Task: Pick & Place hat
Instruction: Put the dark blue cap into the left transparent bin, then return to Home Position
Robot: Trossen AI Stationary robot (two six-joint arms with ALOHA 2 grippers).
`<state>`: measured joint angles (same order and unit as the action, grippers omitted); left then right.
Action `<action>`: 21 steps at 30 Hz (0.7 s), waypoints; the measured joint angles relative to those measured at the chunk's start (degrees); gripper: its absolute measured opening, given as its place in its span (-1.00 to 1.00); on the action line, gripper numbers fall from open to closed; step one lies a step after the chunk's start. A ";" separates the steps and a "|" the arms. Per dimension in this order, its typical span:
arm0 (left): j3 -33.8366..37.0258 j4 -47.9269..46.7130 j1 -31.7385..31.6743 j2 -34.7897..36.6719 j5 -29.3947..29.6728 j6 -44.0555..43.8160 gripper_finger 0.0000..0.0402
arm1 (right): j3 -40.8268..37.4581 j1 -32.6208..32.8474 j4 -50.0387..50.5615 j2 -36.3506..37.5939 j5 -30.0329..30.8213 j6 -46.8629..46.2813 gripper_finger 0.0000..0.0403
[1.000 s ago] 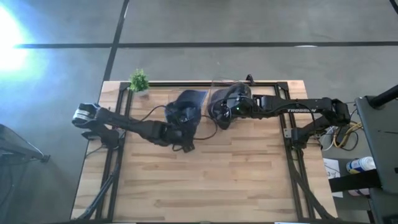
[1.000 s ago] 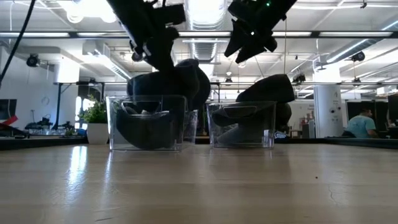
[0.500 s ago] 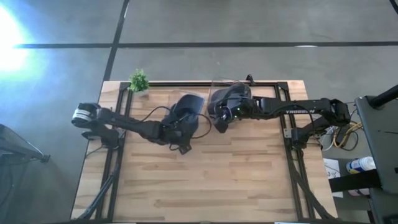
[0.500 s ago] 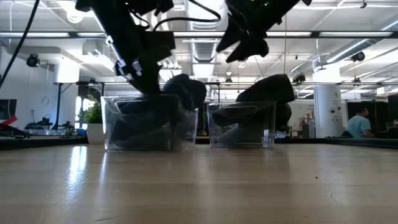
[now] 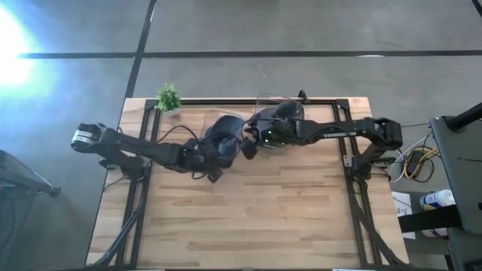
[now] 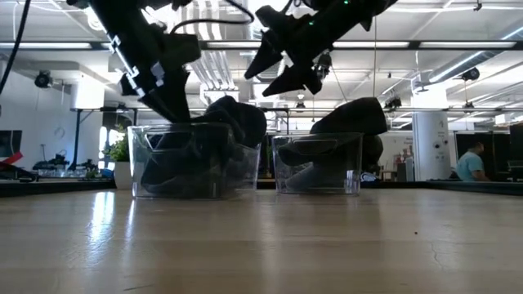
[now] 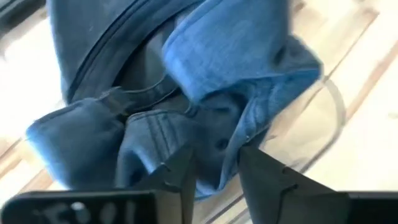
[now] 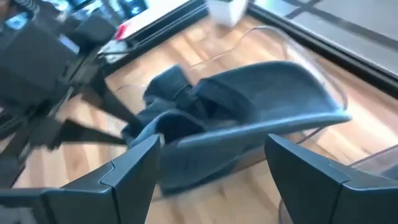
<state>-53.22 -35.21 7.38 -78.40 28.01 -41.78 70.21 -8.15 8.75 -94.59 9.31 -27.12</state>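
A blue denim hat (image 7: 205, 87) lies crumpled in the left of two clear containers (image 6: 192, 175); it also shows from above (image 5: 224, 138). My left gripper (image 7: 214, 174) stands at the hat's near side (image 5: 213, 156), fingers a little apart with denim showing in the gap. Open and empty, my right gripper (image 8: 211, 180) hovers above and just right of that container (image 5: 247, 144), facing the hat (image 8: 249, 118). A second dark hat (image 6: 351, 122) rests in the right container (image 6: 319, 167). My left gripper has its fingertips (image 7: 180, 171) right at a fold of the hat's denim (image 7: 214, 140), coming from the table's near-left side. Whether the fingers touch the cloth I cannot tell. The hat rests in the container.
A small green plant (image 5: 169, 97) stands at the table's far left corner. Both containers sit near the far edge between the black frame rails (image 5: 348, 162). The wooden top (image 5: 248, 218) stretches toward the near edge. A person (image 6: 472, 163) shows far off in the room.
My left gripper has come down and gone toward the table's left with the hat, which stood up above the left container's rim and now sits lower inside it. My right gripper has moved toward the table's left, from over the right container toward the left one.
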 joint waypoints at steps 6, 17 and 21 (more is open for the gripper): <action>-0.29 -0.65 2.22 5.55 1.23 -1.35 -0.29 | 4.50 -0.46 2.69 -3.55 4.25 -0.58 0.41; -1.00 -0.95 7.06 21.20 6.45 2.67 -0.28 | 3.44 -0.65 16.33 3.04 -4.23 8.18 0.33; -0.86 -1.32 7.01 25.15 4.13 7.46 -0.28 | -2.25 0.77 17.03 10.28 -4.78 7.44 0.29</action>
<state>-54.08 -36.52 14.39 -53.25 32.14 -34.32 67.96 -7.38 25.78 -84.30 4.53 -19.68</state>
